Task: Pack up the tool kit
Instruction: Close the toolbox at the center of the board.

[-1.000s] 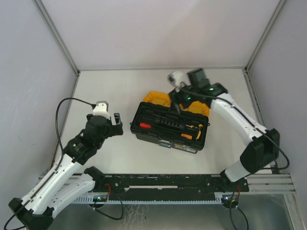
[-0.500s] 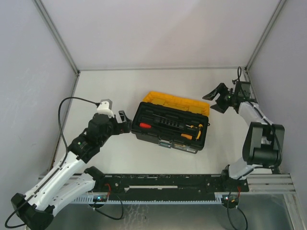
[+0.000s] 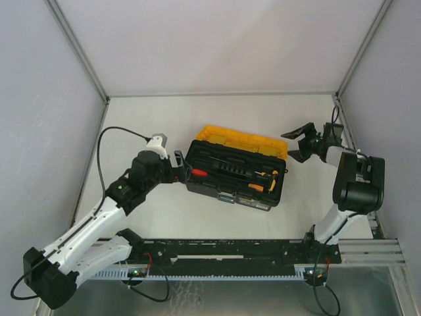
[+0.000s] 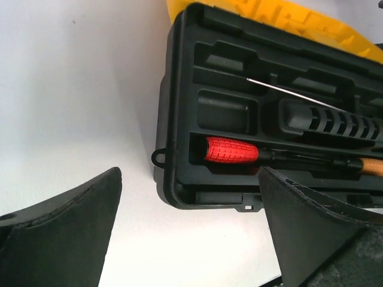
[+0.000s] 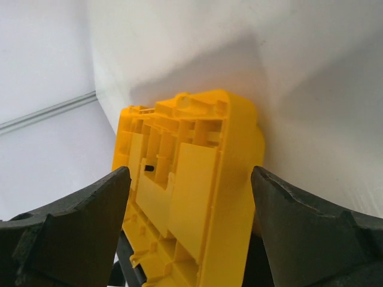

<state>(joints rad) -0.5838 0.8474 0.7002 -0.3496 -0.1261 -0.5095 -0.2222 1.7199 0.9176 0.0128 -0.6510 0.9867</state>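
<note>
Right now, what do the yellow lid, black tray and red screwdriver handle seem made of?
Yellow lid: likely moulded plastic, smooth satin; moulded ribs show.
Black tray: hard plastic, matte; shaped recesses.
Red handle: plastic or rubber, can't tell which; gridded grip texture.

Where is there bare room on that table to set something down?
Bare table behind the yellow lid up to the back wall, and between the toolbox and the base rail. Crowded at the toolbox's ends: left gripper one side, right gripper the other.
</note>
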